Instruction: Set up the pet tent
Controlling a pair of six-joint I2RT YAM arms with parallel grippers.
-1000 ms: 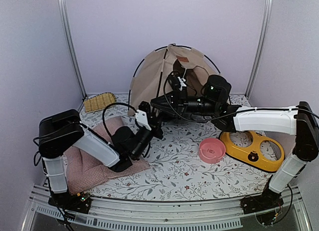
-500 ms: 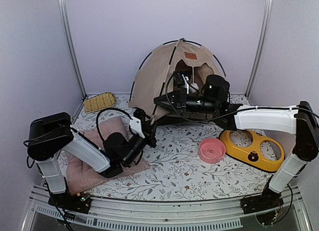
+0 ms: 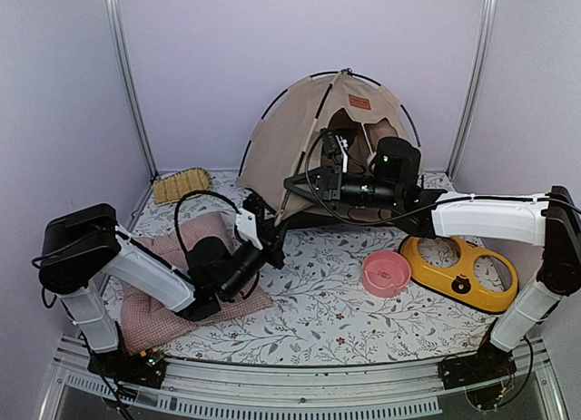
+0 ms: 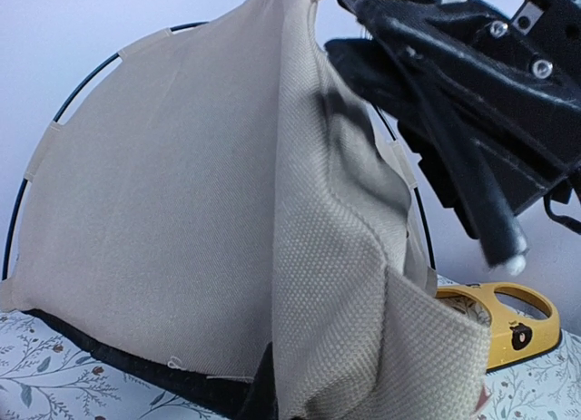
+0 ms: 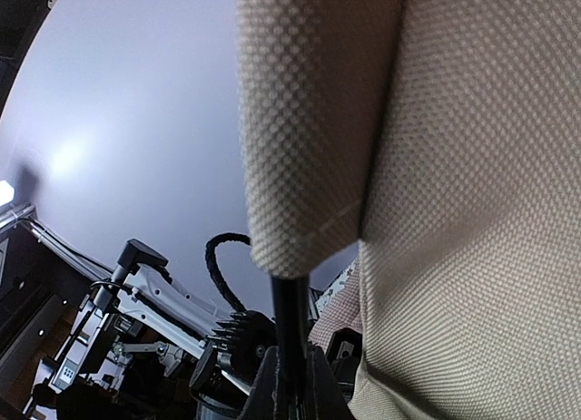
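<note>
Currently the tent stands as a dome at the back of the flowered surface, against the wall; beige woven cloth, coarse dotted weave up close, pulled taut into curved panels; small brown patch above the front opening. Right pincer is pressed together on a thin black pole just below its cloth sleeve, at the tent's front; left pincer is pressed together on a hanging cloth fold at the lower front-left corner.
</note>
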